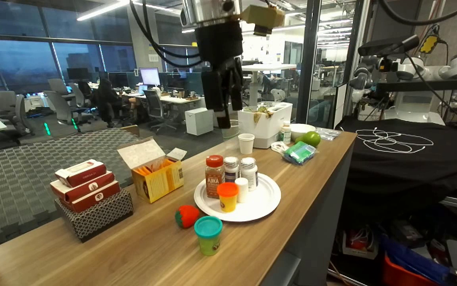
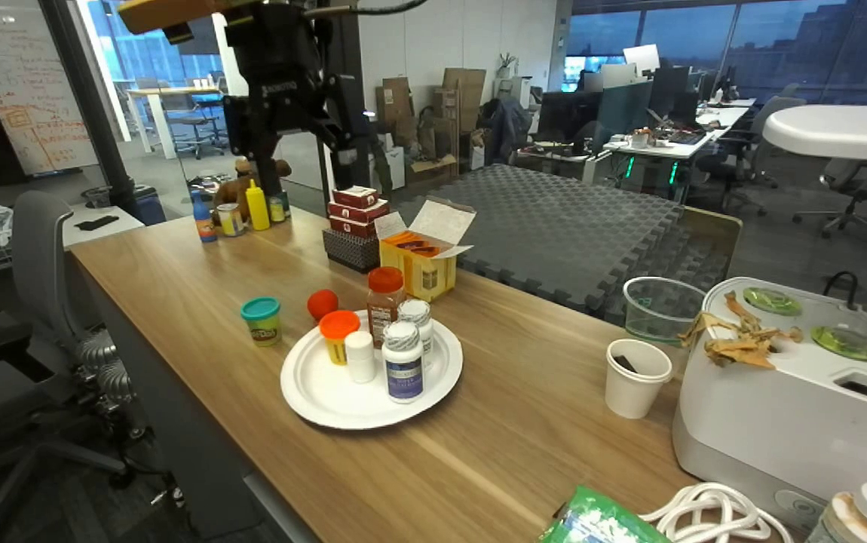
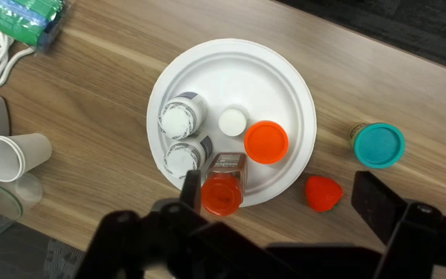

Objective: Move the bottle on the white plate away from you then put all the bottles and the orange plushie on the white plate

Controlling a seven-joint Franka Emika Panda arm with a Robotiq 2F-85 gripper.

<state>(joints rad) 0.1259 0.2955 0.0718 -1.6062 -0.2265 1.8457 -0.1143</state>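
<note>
The round white plate [image 3: 242,77] lies on the wooden table. On it, upright, are two white-capped bottles with dark labels, one bottle [image 3: 178,121] beside the other bottle [image 3: 182,159]. A small plain white bottle [image 3: 232,122] stands near the plate's middle, and a taller amber bottle [image 1: 213,178] with a red cap near its edge. Off the plate sit the orange plushie [image 3: 323,193], strawberry-shaped, and a squat bottle [image 1: 208,238] with a teal lid. My gripper [image 2: 307,188] hangs high above the table, open, its fingers apart with nothing between them.
An orange-lidded yellow cup [image 3: 265,142] also stands on the plate. Beyond it are an opened yellow box [image 1: 157,180] and red boxes [image 1: 87,184] stacked on a patterned box. A paper cup [image 2: 635,377], a white appliance [image 2: 795,407] and a green packet [image 1: 300,152] occupy the opposite end.
</note>
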